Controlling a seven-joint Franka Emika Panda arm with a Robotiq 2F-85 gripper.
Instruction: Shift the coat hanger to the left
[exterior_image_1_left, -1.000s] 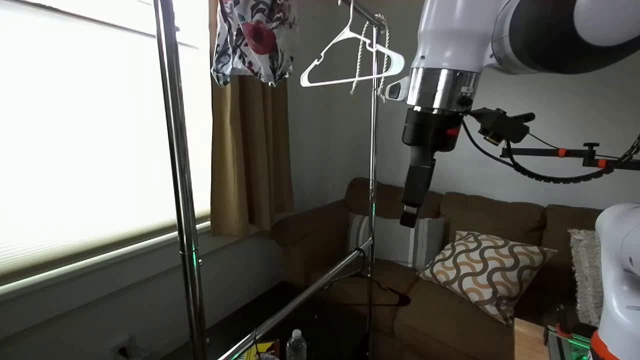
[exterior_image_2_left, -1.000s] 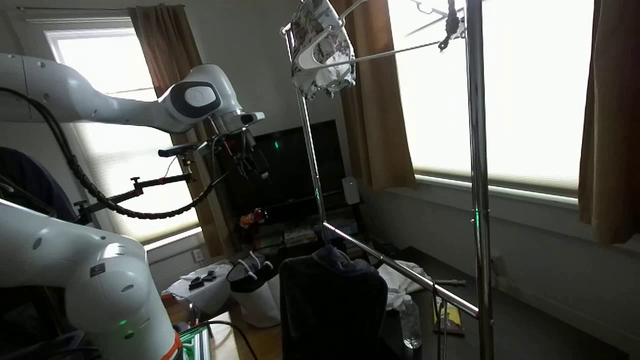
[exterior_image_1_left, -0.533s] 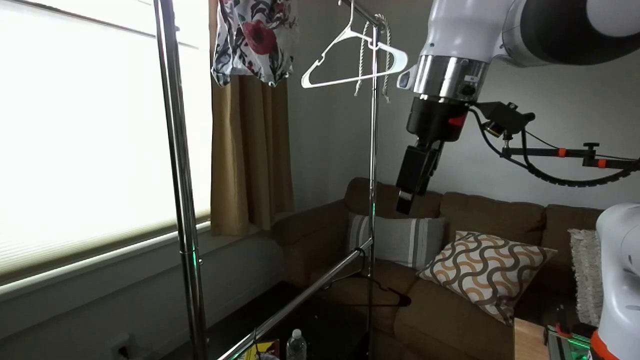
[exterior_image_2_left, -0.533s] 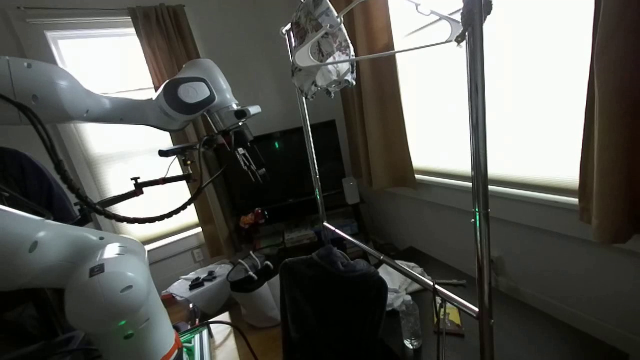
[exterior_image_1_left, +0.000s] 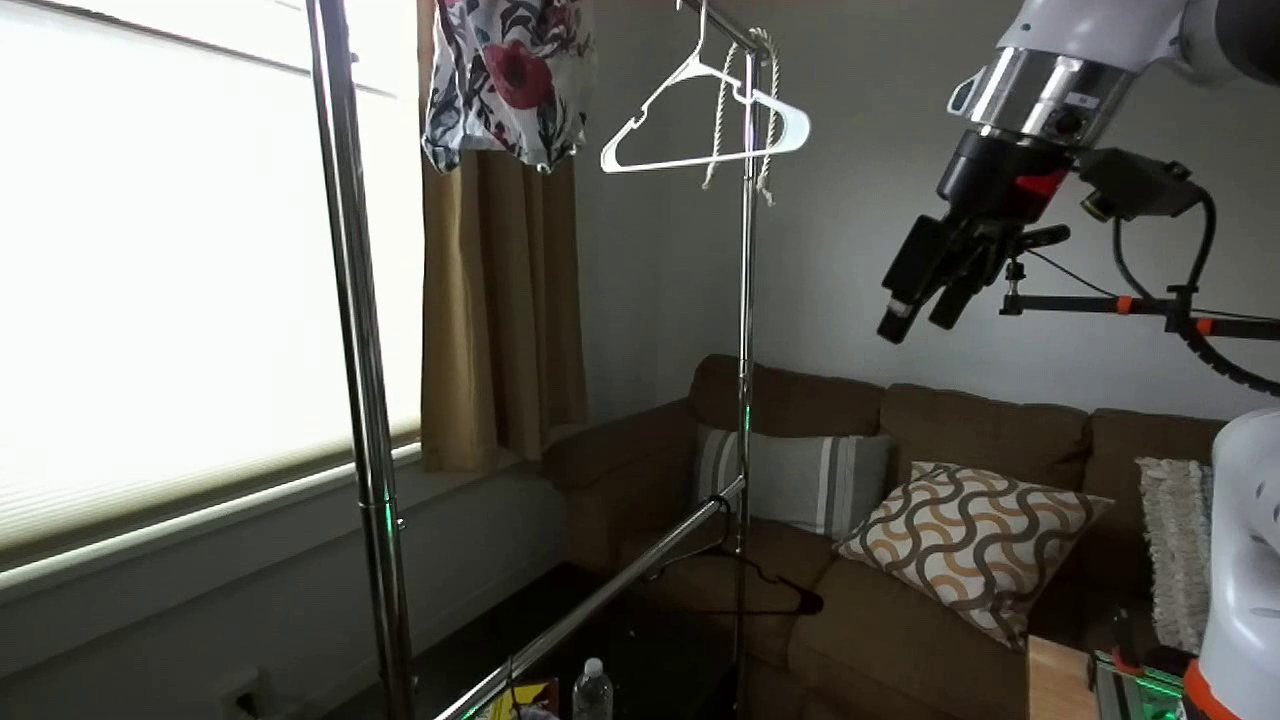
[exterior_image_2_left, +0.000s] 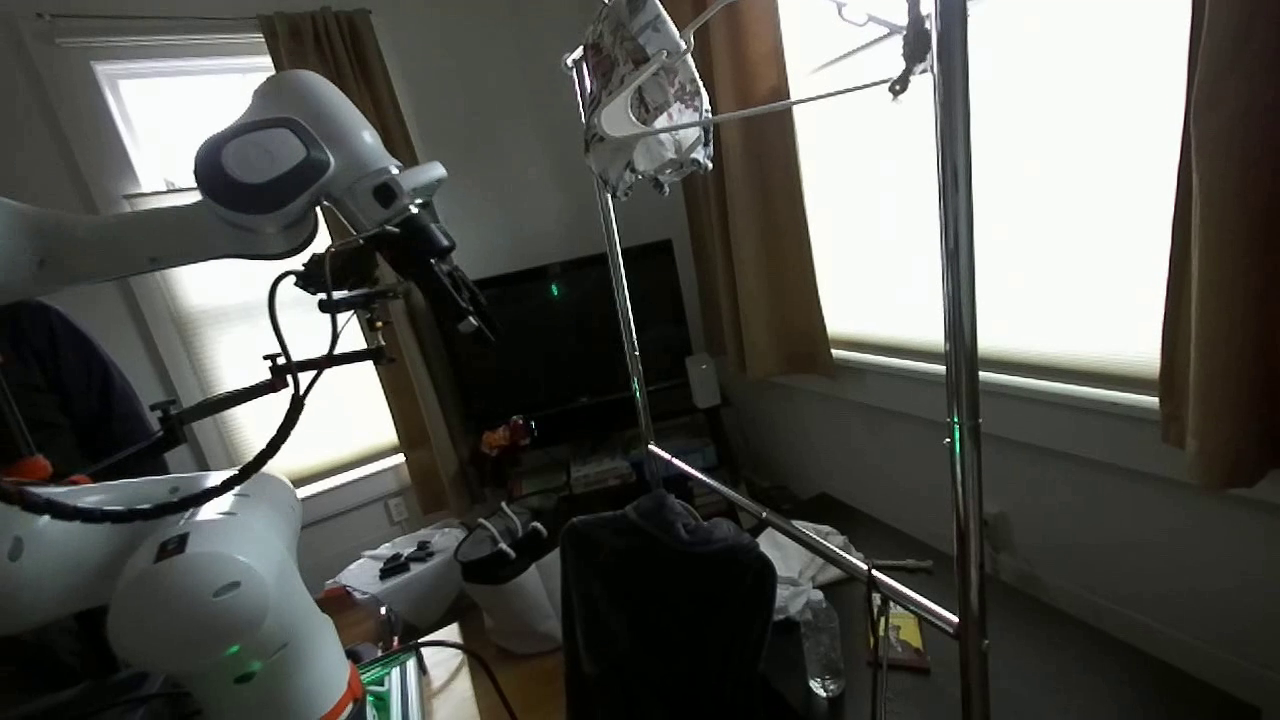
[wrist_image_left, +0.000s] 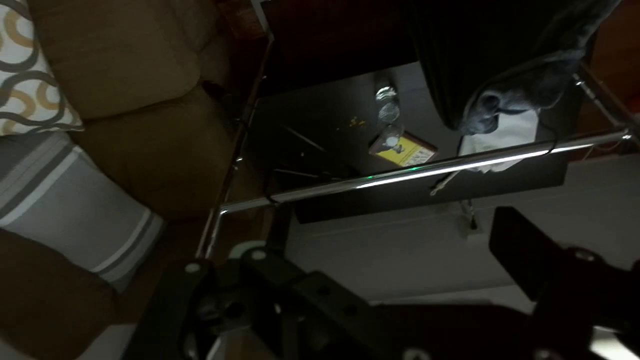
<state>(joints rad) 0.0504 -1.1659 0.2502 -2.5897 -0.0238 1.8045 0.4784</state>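
Observation:
The coat hanger (exterior_image_1_left: 693, 69) is thin white plastic and hangs by its hook from the top rail of a chrome rack, near the rail's far end. It also hangs high in an exterior view (exterior_image_2_left: 620, 116), overlapping the floral garment there. My gripper (exterior_image_1_left: 918, 322) is in the air off to the right of the hanger and lower, well apart from it. Its two black fingers are spread with nothing between them. It also shows in an exterior view (exterior_image_2_left: 480, 328), dark against the television. In the wrist view the open fingers (wrist_image_left: 382, 237) frame bare wall; I cannot make out the hanger there.
The floral garment (exterior_image_1_left: 515, 80) hangs on the rack. Chrome posts (exterior_image_1_left: 365, 350) and a lower rail (wrist_image_left: 400, 176) stand near the arm. A dark hanger (exterior_image_1_left: 760, 578) hangs on the lower rail. A rope (exterior_image_1_left: 770, 120) hangs at the rack corner. A sofa with pillows (exterior_image_1_left: 975, 540) stands behind.
The arm has drawn back from the rack, moving right and upward away from the hanger, and the gripper has tilted. The fingers show more clearly apart. The hanger swayed slightly and swung back.

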